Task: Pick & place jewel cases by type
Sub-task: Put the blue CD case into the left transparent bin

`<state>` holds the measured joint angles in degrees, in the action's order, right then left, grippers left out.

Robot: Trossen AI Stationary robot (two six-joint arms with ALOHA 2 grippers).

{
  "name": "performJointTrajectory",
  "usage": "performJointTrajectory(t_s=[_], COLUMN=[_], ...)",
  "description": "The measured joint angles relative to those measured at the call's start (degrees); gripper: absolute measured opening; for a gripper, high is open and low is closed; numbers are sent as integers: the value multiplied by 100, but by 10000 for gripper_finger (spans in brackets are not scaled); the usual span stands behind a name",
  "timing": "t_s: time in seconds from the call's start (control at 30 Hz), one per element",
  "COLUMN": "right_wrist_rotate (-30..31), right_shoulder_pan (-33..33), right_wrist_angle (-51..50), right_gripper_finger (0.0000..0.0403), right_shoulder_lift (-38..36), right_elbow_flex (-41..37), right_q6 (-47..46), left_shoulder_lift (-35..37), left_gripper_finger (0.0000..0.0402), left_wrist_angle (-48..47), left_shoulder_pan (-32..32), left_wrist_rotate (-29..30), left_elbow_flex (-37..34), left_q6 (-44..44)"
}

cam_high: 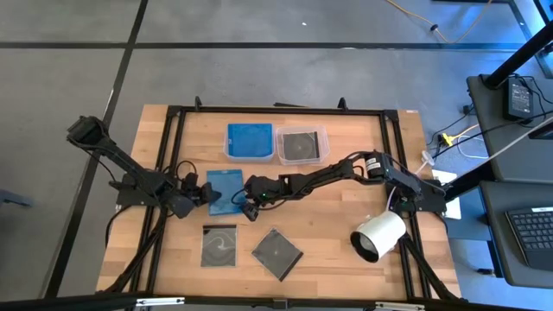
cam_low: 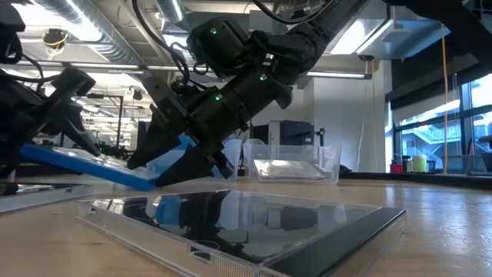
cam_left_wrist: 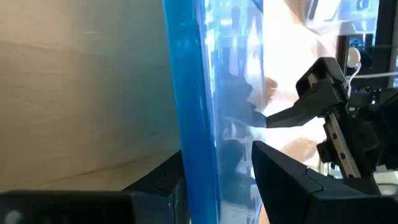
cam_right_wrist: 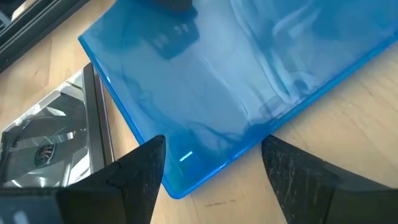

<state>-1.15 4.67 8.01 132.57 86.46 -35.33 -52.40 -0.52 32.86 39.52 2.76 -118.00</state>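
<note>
A translucent blue jewel case (cam_high: pixel 226 185) sits at mid-table between my two grippers, tilted. My left gripper (cam_high: pixel 201 196) is on its left side and is closing on it. My right gripper (cam_high: pixel 245 198) is open at the case's right end. In the right wrist view its fingers (cam_right_wrist: pixel 146 168) stand on either side of the case's low corner (cam_right_wrist: pixel 180 186); I cannot tell whether they touch it. Two dark jewel cases (cam_high: pixel 219 246) (cam_high: pixel 276 253) lie flat near the table's near edge. One blue case (cam_high: pixel 249 141) and one dark case (cam_high: pixel 301 145) lie in the two tubs. My left gripper (cam_left_wrist: pixel 217 158) is closing its two fingers on the blue jewel case's left edge (cam_left_wrist: pixel 193 149), coming about level from the table's left. The left side (cam_low: pixel 38 154) is lifted, and the case slopes down to its right end (cam_low: pixel 150 183), which is on the table.
Two clear tubs (cam_high: pixel 230 155) (cam_high: pixel 321 157) stand side by side near the table's far edge. A white cylinder (cam_high: pixel 378 235) lies near the right edge. A black frame (cam_high: pixel 285 111) runs round the table top. Bare wood shows between the tubs and the dark cases.
</note>
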Motion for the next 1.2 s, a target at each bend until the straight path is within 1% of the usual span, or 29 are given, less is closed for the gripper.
performJointTrajectory(t_s=[0.1, 0.23, 0.3, 0.37, 0.5, 0.53, 0.7, 0.77, 0.9, 1.07, 1.2], right_wrist_rotate=[0, 6, 116, 511, 1663, 1850, 2322, 2701, 3696, 4876, 5501], right_shoulder_pan=[0, 2, 6, 33, 147, 172, 356, 443, 598, 729, 706], right_wrist_angle=[0, 2, 0, 2, 30, 39, 52, 72, -84, -734, -1622], right_gripper_finger=[268, 268, 268, 268, 268, 268, 268, 268, 268, 268, 268], right_shoulder_lift=[0, 2, 4, 12, 17, 17, -35, -62, -246, -592, -805], right_elbow_flex=[0, 0, 0, 0, 0, 0, 0, 0, -4, -2, -23], right_q6=[9, 313, 491, 611, 1062, 1188, 1651, 1850, 2218, 2189, 1702], left_shoulder_lift=[-4, -7, -12, -13, -9, -11, -2, -3, -4, -4, -4], left_gripper_finger=[130, 96, 79, 63, 39, 35, 24, 24, 22, 22, 22], left_wrist_angle=[105, 439, 570, 658, 695, 705, 989, 1129, 1362, 1607, 1946], left_shoulder_pan=[2, 4, 2, 2, -6, -5, 0, 2, 2, 3, 4], left_wrist_rotate=[-10, 52, 149, 234, 500, 563, 644, 594, 582, 580, 636], left_elbow_flex=[-9, -24, -39, -41, -33, -35, -24, -24, -24, -24, -24], left_q6=[190, 584, 789, 935, 1110, 1134, 1595, 1829, 2196, 2480, 3023])
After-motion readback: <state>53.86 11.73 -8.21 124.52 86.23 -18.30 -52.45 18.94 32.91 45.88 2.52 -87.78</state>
